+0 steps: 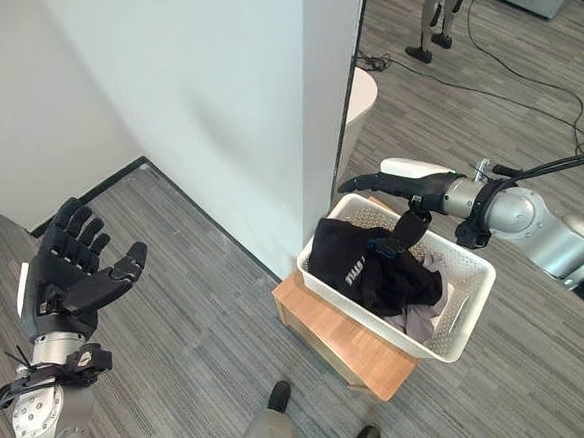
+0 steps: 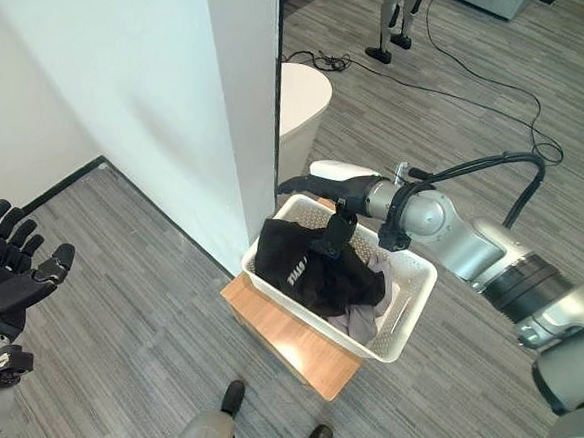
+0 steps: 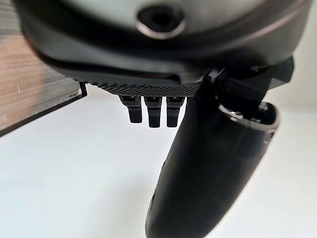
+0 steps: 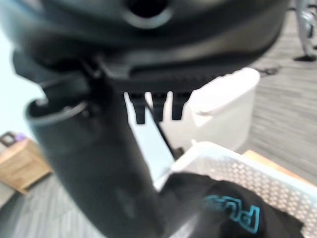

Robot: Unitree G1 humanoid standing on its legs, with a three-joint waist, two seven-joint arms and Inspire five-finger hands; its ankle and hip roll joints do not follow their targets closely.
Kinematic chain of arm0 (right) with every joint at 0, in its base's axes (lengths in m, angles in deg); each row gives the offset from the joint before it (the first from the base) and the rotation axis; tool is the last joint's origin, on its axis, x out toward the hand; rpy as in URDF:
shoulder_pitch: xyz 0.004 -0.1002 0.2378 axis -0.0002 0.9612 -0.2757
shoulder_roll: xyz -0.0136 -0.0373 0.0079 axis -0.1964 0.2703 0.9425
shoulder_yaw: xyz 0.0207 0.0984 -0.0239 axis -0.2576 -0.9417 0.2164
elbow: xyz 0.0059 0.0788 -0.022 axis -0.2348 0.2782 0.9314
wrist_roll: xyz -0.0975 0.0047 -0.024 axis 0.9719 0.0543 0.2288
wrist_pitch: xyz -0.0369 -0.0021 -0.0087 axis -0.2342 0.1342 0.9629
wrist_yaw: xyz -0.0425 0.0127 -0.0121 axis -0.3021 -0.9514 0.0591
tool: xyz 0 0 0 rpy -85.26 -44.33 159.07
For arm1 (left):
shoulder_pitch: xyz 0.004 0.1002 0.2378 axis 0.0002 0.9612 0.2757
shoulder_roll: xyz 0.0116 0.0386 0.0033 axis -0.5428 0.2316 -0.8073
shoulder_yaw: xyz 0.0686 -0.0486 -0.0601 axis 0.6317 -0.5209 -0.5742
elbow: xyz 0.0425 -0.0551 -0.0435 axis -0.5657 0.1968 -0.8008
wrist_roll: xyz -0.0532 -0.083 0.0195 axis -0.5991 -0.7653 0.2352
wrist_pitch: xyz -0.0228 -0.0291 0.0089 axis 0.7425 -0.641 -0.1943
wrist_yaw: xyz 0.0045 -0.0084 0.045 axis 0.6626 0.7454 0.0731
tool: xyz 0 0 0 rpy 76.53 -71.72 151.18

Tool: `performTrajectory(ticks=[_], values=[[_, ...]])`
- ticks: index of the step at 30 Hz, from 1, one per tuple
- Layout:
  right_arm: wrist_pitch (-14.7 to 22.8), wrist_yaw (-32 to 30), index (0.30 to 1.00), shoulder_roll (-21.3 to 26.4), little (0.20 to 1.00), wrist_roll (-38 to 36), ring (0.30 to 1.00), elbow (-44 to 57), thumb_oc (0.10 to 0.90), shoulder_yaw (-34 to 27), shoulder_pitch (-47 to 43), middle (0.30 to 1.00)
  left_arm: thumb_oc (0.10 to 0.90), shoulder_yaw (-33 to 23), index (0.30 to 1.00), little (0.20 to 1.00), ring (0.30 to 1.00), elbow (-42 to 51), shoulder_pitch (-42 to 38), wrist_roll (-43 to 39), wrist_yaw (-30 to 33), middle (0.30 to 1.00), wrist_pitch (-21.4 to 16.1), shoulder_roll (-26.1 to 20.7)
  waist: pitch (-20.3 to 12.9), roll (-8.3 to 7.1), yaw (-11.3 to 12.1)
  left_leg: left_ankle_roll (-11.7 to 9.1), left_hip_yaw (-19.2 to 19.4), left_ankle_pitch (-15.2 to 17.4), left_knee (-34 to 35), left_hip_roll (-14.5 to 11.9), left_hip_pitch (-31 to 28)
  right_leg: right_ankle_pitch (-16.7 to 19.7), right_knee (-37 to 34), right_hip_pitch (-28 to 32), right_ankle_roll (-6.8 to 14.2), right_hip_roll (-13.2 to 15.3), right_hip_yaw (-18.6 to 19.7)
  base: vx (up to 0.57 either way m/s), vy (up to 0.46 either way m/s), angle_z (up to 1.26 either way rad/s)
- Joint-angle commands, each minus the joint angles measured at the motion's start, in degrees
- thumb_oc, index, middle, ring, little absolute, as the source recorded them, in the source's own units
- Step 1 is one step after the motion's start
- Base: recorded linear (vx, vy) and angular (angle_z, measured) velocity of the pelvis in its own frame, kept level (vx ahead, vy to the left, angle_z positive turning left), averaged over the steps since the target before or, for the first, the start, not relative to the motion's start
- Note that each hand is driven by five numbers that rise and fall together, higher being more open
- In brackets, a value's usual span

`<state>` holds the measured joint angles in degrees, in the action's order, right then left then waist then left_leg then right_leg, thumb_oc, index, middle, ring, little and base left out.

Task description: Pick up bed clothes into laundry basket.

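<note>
While the robot is standing over the scene, these are the parts that matter.

Laundry basket: a white laundry basket point(image 1: 461, 309) with a perforated wall is sitting on a low wooden stand point(image 1: 325, 330), just beside a white wall corner point(image 1: 309, 107) on a grey plank floor point(image 1: 199, 316).

Clothes: a black garment point(image 1: 360, 264) with pale lettering is lying heaped inside the basket, spilling up to its near rim; a pale grey cloth point(image 1: 419, 320) is showing beneath it.

Handling: the clothes are looking soft, limp and light, likely to sag and trail when lifted. A bunched fold near the middle of the heap is probably offering the surest hold, since an edge would let the rest drag over the rim.

Right hand: the right hand point(image 1: 395, 185) is reaching over the basket's far rim with its fingers stretched out nearly straight, holding nothing. Its thumb point(image 1: 410, 228) is pointing down, just meeting the top of the black garment.

Left hand: the left hand point(image 1: 70, 270) is hovering well apart from the basket, palm facing inward, fingers spread wide, gripping nothing.

Progress: the clothes in view are already lying in the basket, so this is looking like a release.
</note>
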<state>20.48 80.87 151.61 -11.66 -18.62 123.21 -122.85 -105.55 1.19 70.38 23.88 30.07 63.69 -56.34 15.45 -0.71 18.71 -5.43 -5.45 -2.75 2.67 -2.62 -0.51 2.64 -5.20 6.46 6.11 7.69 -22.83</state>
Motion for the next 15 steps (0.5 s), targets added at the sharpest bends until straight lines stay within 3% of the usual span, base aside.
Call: performTrajectory(ticks=[1,2,3,7,9,10,11,12,13,15], values=[[2.55,-2.77,0.900,3.87,0.900,-2.90,0.900,2.42,0.800,-3.14,-2.95,0.900,0.800,-2.41,0.900,0.900,0.900,5.36,-1.81,0.75,1.09,0.900,-4.10,-2.68,-4.04,-3.02,-0.71,1.56,-0.47,-1.79,0.43,0.29,3.74,-5.35,5.37,2.67,3.56,4.26,0.13,0.01,0.011,-0.10],[2.50,-2.74,0.900,3.92,0.900,-2.87,0.900,2.59,0.800,-3.51,-2.55,0.900,0.800,-2.33,0.900,0.900,0.900,5.38,-1.83,0.75,1.10,0.900,-4.08,-2.78,-4.06,-3.09,-0.59,1.56,-0.47,-1.79,0.43,0.29,3.74,-5.35,5.37,2.67,3.56,4.27,0.13,0.02,0.013,-0.06],[3.19,-4.34,0.900,4.25,0.900,-4.05,0.900,6.45,0.800,-10.51,2.20,0.900,0.800,-3.78,0.900,0.900,0.900,5.91,-1.22,1.14,1.18,0.900,-4.27,-1.59,-4.18,-3.18,-1.59,1.72,-0.03,-1.55,0.44,0.37,3.58,-5.30,5.51,2.40,3.65,4.43,0.48,0.02,0.003,-0.04],[4.94,-7.41,0.900,-0.54,0.900,-7.20,0.900,8.98,0.800,-21.68,10.20,0.900,0.800,-5.44,0.900,0.900,0.900,6.69,-0.40,1.70,1.15,0.900,-4.81,-0.25,-4.16,-3.46,-1.98,2.30,0.87,-0.76,0.46,0.49,2.97,-4.28,6.80,0.82,4.22,5.07,1.54,0.01,0.012,-0.12],[6.13,-10.31,0.900,-4.44,0.900,-7.11,0.900,10.19,0.800,-31.70,19.55,0.900,0.800,-6.13,0.900,0.900,0.900,6.96,-0.96,0.82,1.63,0.900,-5.41,0.02,-3.32,-2.03,-2.73,3.00,0.34,-1.26,0.02,-0.08,3.07,-4.38,15.12,-3.06,5.18,4.68,5.87,-0.05,0.028,-0.43],[6.05,-10.25,0.900,-4.47,0.900,-7.08,0.900,10.51,0.800,-32.34,20.24,0.900,0.800,-5.88,0.900,0.900,0.900,6.90,-1.10,0.82,1.63,0.900,-5.42,-0.17,-3.60,-2.23,-2.48,2.93,0.27,-0.92,0.22,-0.07,3.01,-4.87,15.30,-3.19,5.28,4.71,5.96,-0.10,-0.036,-0.23],[6.77,-11.78,0.900,-4.48,0.900,-5.61,0.900,11.82,0.800,-41.54,29.17,0.900,0.800,-3.81,0.900,0.900,0.900,6.36,-4.51,0.23,1.58,0.900,-6.31,-2.29,-3.11,-0.93,-6.38,3.27,-5.93,-3.69,-1.01,0.77,6.77,-7.35,20.37,-5.72,5.42,-1.76,19.43,-0.04,-0.050,0.15],[6.71,-11.72,0.900,-4.49,0.900,-5.61,0.900,12.09,0.800,-42.12,29.80,0.900,0.800,-3.50,0.900,0.900,0.900,6.27,-4.69,0.24,1.59,0.900,-6.33,-2.40,-3.42,-0.98,-6.20,3.22,-6.03,-3.52,-0.95,0.74,6.95,-7.53,20.39,-5.90,5.37,-1.79,19.32,-0.09,-0.054,1.36],[7.22,-13.26,0.900,-4.26,0.900,-4.88,0.900,11.73,0.800,-47.25,35.15,0.900,0.800,-1.47,0.900,0.900,0.900,6.17,-6.46,0.47,1.67,0.900,-6.78,-2.64,-4.29,-0.68,-8.36,3.10,-8.99,-4.63,-2.10,1.93,9.27,-11.07,20.22,-4.46,3.69,-5.92,27.11,0.02,0.017,2.31],[8.68,-15.45,0.900,-5.32,0.900,-4.12,0.900,12.52,0.800,-54.40,41.84,0.900,0.800,0.17,0.900,0.900,0.900,6.18,-7.59,0.86,0.68,0.900,-7.12,-1.80,-5.17,-1.24,-11.06,2.71,-13.73,-6.12,-3.75,5.08,11.21,-15.08,20.52,-1.61,-0.41,-10.96,40.35,0.05,-0.014,2.24]])
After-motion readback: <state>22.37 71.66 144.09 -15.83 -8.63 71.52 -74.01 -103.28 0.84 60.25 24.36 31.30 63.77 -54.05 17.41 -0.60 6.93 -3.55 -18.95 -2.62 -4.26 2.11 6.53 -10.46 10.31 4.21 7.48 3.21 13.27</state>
